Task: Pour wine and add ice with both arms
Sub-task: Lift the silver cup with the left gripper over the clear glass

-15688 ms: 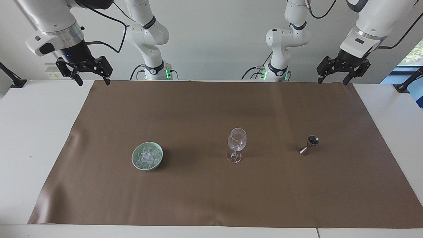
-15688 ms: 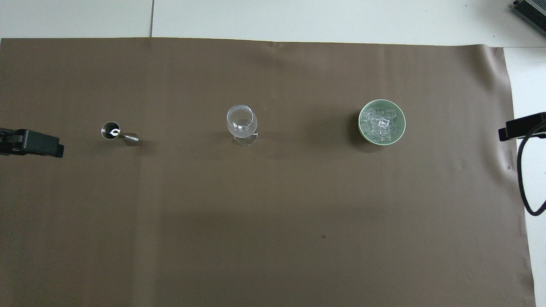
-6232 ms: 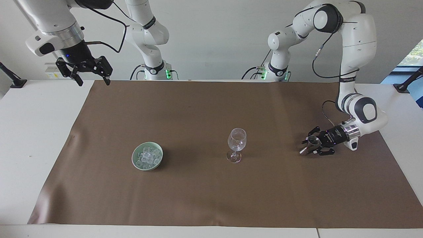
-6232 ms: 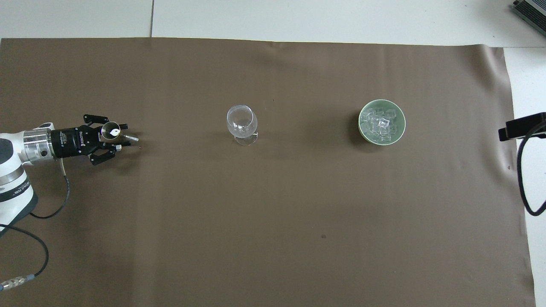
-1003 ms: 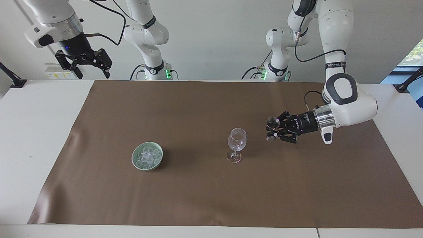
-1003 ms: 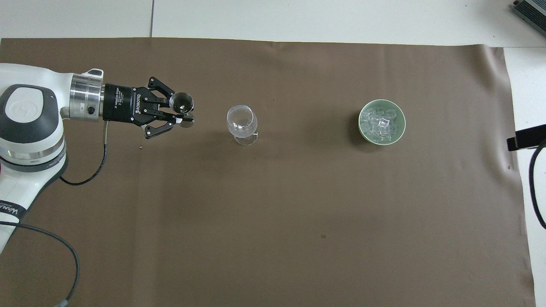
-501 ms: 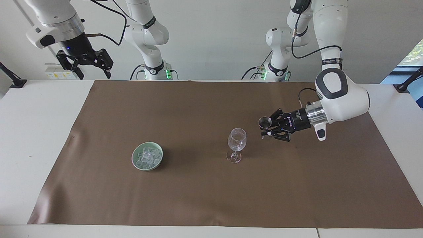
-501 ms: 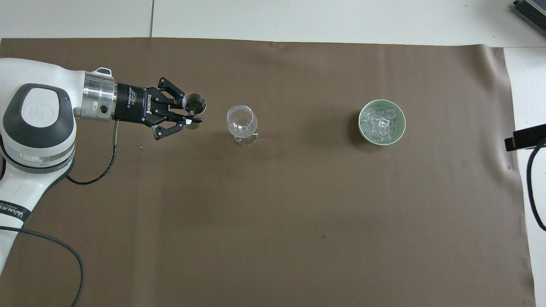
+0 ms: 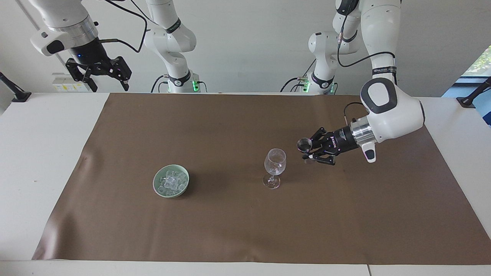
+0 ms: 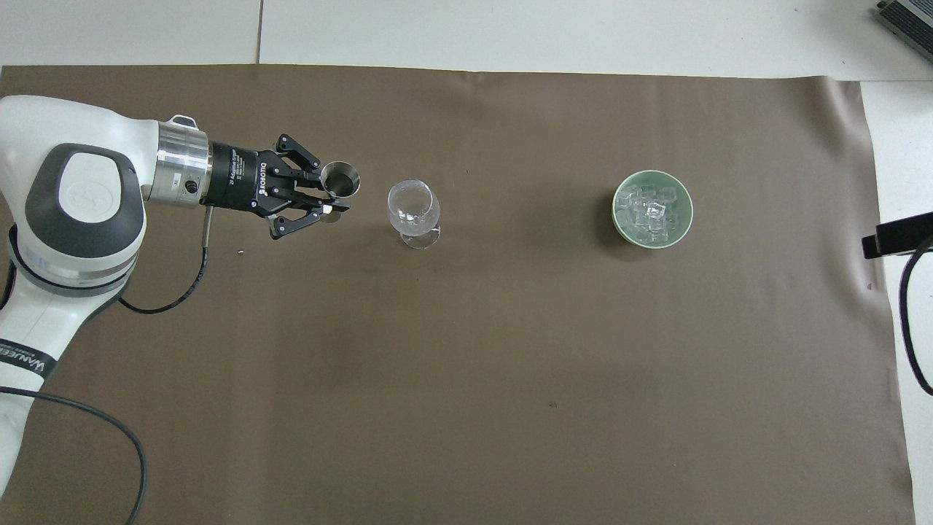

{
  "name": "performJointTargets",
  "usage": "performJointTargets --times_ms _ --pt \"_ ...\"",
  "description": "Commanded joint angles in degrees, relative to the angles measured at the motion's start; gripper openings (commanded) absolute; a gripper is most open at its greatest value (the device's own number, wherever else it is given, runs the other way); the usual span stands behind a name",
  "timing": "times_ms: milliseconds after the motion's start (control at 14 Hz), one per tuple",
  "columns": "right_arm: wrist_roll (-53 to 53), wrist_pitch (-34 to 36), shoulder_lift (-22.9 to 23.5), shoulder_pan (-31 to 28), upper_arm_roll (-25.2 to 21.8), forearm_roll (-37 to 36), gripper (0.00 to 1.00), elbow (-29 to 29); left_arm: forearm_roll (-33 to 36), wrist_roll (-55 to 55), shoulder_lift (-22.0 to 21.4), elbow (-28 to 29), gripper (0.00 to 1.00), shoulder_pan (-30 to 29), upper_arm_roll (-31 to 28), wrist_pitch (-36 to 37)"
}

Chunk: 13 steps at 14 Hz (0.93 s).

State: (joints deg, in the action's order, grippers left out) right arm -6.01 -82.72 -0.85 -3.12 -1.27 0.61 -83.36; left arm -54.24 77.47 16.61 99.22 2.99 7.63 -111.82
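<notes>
- The left hand [image 9: 310, 152] is up in the air over the brown mat [image 9: 245, 230], clamped tight around the waist of the small steel jigger [image 9: 305, 145], with its fingertips closed in on it.
- The jigger hangs just beside the bowl of the stemmed wine glass [image 9: 274, 162], at about rim height. It is apart from the glass and not yet over its mouth. Its open cup looks only slightly tipped.
- No liquid shows in the jigger or the glass, so I judge that the pour has not started. The pickup and most of the carry look done.
- The wine glass stands upright near the middle of the counter [image 9: 46, 153].
- The ice [image 9: 171, 181] is heaped in the pale green bowl [image 9: 158, 188], which sits on the mat toward the right arm's end of the counter, well apart from the glass. It looks untouched.
- The right hand [image 9: 100, 74] waits with its fingers spread wide and empty, raised about midway along the counter's side edge, at the right arm's end.
- Left to do, as I judge it, are bringing the jigger over the rim, tipping it, then the whole ice step.
</notes>
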Motion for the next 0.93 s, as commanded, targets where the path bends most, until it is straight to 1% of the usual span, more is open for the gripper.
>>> performJointTargets --times_ms 0,143,358,573,788,860 --pt "-0.23 -0.33 -0.82 -0.22 0.04 0.70 1.00 -0.93 1.33 3.73 -0.97 0.01 0.00 2.28 -0.69 -2.61" --pt "-0.32 -0.25 -0.82 -0.22 0.04 0.70 1.00 -0.93 1.42 4.70 -1.23 0.18 0.00 3.77 -0.69 -4.36" --pt "-0.40 -0.25 -0.82 -0.31 0.04 0.79 1.00 -0.93 1.50 5.06 -1.41 0.19 0.00 4.13 -0.77 -5.34" --pt "-0.40 -0.24 -0.82 -0.58 0.04 0.70 1.00 -1.10 4.66 5.32 -1.58 0.01 0.00 4.13 -0.77 -5.95" --pt "-0.40 -0.25 -0.82 -0.58 0.04 0.70 1.00 -1.10 5.02 5.67 -1.93 0.19 0.00 5.36 -0.77 -7.70" --pt "-0.32 -0.25 -0.82 -0.58 0.04 0.70 1.00 -1.10 6.15 5.85 -1.93 0.19 0.00 5.88 -0.77 -8.58"
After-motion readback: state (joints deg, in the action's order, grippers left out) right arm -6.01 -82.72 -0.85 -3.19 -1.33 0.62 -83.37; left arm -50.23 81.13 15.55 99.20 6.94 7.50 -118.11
